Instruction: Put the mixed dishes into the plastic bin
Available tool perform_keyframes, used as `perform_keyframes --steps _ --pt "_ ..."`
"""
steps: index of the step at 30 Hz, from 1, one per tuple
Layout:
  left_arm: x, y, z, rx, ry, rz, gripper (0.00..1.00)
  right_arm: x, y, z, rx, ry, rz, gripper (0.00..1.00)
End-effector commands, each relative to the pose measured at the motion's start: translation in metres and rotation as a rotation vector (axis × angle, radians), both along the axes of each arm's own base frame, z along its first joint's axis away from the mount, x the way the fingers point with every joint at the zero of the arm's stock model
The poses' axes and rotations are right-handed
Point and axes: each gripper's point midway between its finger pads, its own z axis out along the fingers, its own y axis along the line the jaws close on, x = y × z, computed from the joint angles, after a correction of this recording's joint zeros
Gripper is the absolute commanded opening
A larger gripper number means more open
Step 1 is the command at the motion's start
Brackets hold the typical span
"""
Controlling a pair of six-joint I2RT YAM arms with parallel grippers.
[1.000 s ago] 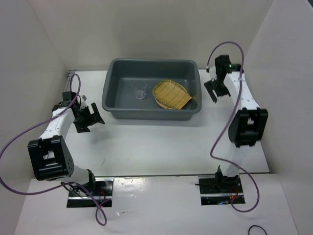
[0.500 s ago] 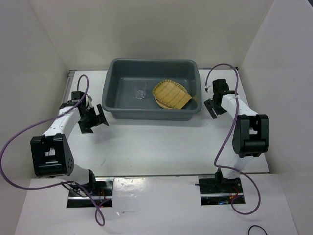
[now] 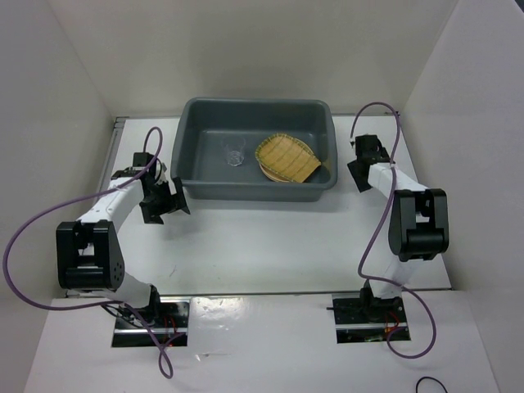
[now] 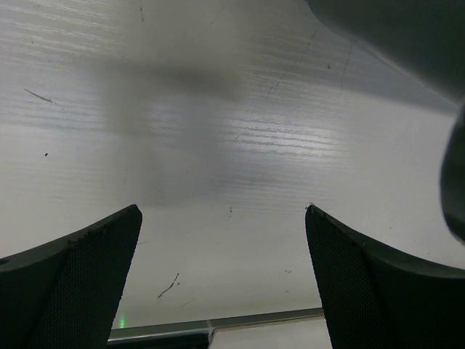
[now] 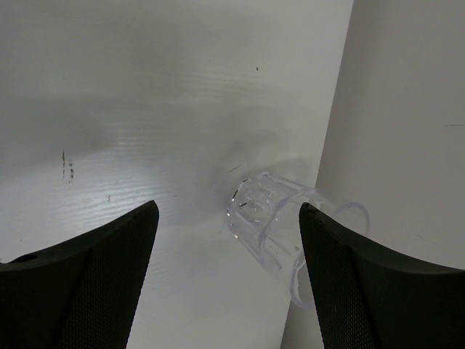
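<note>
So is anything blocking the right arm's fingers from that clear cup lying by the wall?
Nothing visible does. The clear plastic cup lies on its side on the white table, just ahead of the open right fingers, beside the white wall.

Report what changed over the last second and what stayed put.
The right gripper came back from the far right corner of the plastic bin to beside its right end, as that arm folded toward its base. The left gripper edged right, toward the bin's left end. Both are open and empty; nothing was grasped or released. The yellow tray and clear glass in the bin did not move.
</note>
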Motion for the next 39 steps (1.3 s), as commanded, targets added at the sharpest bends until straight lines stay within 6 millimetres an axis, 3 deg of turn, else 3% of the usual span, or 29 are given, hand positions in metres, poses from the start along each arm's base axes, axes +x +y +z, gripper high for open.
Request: perform_keyframes --steps 1,9,15,18,22,28,30,31,32,36,38,39 --pt "0.001 -0.002 -0.001 0.009 0.011 0.003 1.0 0.01 -0.011 0.004 -0.023 -0.1 -0.094 0.83" --pt "0.001 -0.002 -0.004 0.009 0.02 0.003 1.0 0.0 -0.021 0.003 -0.028 -0.123 -0.217 0.8" --pt "0.0 -0.004 -0.009 -0.002 0.041 -0.001 1.0 -0.014 -0.043 0.0 -0.036 -0.141 -0.348 0.8" --pt "-0.001 -0.005 -0.011 -0.008 0.049 -0.012 1.0 -0.02 -0.041 -0.01 -0.022 -0.122 -0.373 0.8" --pt "-0.002 -0.006 -0.017 -0.018 0.07 -0.015 1.0 -0.031 -0.056 -0.018 -0.012 -0.099 -0.419 0.8" --pt "-0.003 -0.006 -0.021 -0.019 0.088 -0.015 1.0 -0.034 -0.062 -0.052 0.043 -0.016 -0.412 0.75" --pt "-0.003 -0.006 -0.021 -0.019 0.088 -0.015 1.0 -0.029 -0.067 -0.056 0.068 -0.005 -0.42 0.59" --pt "-0.003 -0.006 -0.021 -0.019 0.088 -0.015 1.0 -0.03 -0.064 -0.058 0.083 -0.001 -0.422 0.4" --pt "-0.003 -0.006 -0.021 -0.019 0.088 -0.015 1.0 -0.027 -0.067 -0.055 0.092 -0.013 -0.427 0.31" --pt "-0.003 -0.006 -0.021 -0.019 0.088 -0.015 1.0 -0.026 -0.066 -0.049 0.1 -0.023 -0.422 0.12" --pt "-0.003 -0.005 -0.022 -0.01 0.089 -0.012 1.0 -0.027 -0.068 -0.027 0.091 -0.079 -0.445 0.0" --pt "-0.003 -0.005 -0.022 -0.01 0.089 -0.012 1.0 -0.03 -0.068 -0.019 0.091 -0.085 -0.445 0.0"
